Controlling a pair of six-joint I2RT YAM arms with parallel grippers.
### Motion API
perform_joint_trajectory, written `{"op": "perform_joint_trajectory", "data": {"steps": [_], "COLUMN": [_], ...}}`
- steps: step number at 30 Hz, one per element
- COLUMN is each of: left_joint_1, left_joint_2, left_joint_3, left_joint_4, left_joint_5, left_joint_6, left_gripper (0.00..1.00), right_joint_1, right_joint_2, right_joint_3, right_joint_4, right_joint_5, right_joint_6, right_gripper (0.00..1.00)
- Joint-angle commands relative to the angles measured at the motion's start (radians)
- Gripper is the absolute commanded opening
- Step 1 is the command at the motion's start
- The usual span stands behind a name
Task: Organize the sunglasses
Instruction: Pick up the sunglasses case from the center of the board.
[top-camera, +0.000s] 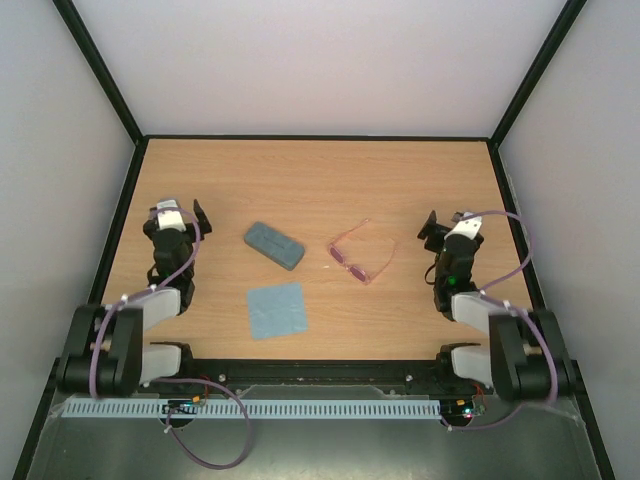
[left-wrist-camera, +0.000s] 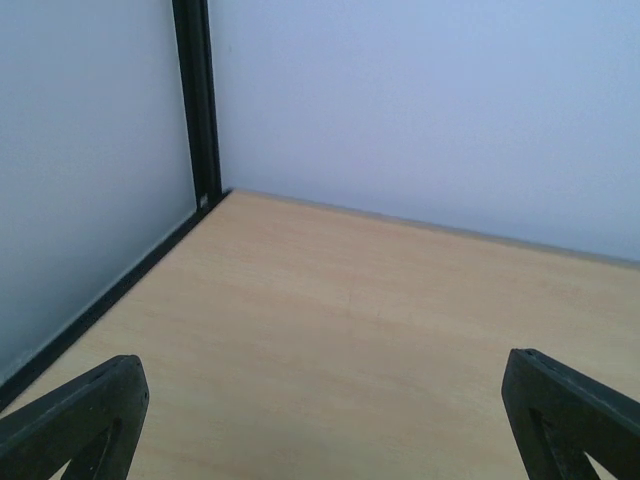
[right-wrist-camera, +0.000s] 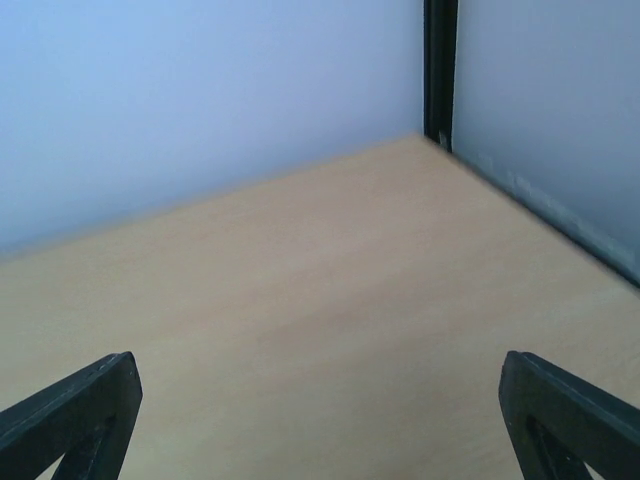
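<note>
Status: task at zero, as far as I can judge.

- sunglasses (top-camera: 355, 258) lie loose on the desk (top-camera: 320, 170), just right of centre in the top view. Temples look unfolded and point toward the upper right. Nothing touches them.
- Blue-grey case (top-camera: 274, 244) sits left of centre, apart from the glasses. It looks closed, but it's too small to be sure.
- Light blue cloth (top-camera: 277, 309) lies flat below the case, lower centre-left, close to it but not touching.
- left tool (top-camera: 180, 210) is at the left edge of the desk, mid-frame, well apart from everything. In the left wrist view its fingers (left-wrist-camera: 75, 415) sit in the bottom corners, spread wide, with only bare desk between them.
- right tool (top-camera: 447, 222) mirrors that at the right edge, also spread wide per its fingers (right-wrist-camera: 70, 410), holding nothing. It's nearer to the glasses than the left one.

Neither wrist view shows any of the three items.

Remaining, my read: everything. Pick up the glasses, probably fold them, open the case, put them in. The cloth may belong in there too; the task line doesn't say.
</note>
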Motion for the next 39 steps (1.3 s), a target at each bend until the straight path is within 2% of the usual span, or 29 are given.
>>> {"op": "perform_joint_trajectory", "data": {"steps": [1, 7, 10, 13, 15, 18, 21, 25, 34, 39], "left_joint_1": [-0.005, -0.014, -0.014, -0.013, -0.003, 0.04, 0.039, 0.017, -0.13, -0.143], "left_joint_2": [-0.222, -0.434, -0.471, -0.48, -0.493, -0.517, -0.5, -0.463, -0.393, -0.512], "left_joint_3": [0.138, 0.408, 0.548, 0.659, 0.663, 0.622, 0.613, 0.592, 0.491, 0.387], "left_joint_4": [-0.366, -0.864, -1.067, -1.23, -1.282, -1.188, -1.22, -1.264, -1.351, -1.383], "left_joint_5": [0.018, 0.144, 0.258, 0.399, 0.426, 0.687, 0.71, 0.694, 0.617, 0.512], "left_joint_6": [-0.091, -0.295, -0.391, -0.434, -0.521, -0.542, -0.604, -0.628, -0.621, -0.678], "left_gripper": [0.99, 1.0, 1.0, 1.0, 1.0, 1.0, 1.0, 1.0, 0.99, 1.0], "right_joint_1": [0.011, 0.011, 0.011, 0.01, 0.01, 0.009, 0.028, 0.166, 0.52, 0.636], "right_joint_2": [-0.273, -0.418, -0.426, -0.43, -0.441, -0.411, -0.335, -0.241, 0.024, 0.242], "right_joint_3": [0.157, 0.479, 0.598, 0.676, 0.693, 0.736, 0.753, 0.768, 0.87, 1.039], "right_joint_4": [-0.402, -0.928, -1.091, -1.231, -1.265, -1.302, -1.328, -1.397, -1.434, -1.464], "right_joint_5": [0.034, -0.22, -0.374, -0.457, -0.524, -0.681, -0.826, -0.727, -0.421, -0.358], "right_joint_6": [0.115, 0.229, 0.264, 0.335, 0.348, 0.355, 0.368, 0.303, 0.219, 0.131], "right_gripper": [0.99, 0.99, 0.99, 0.99, 0.99, 0.99, 0.99, 0.99, 0.99, 0.99]}}
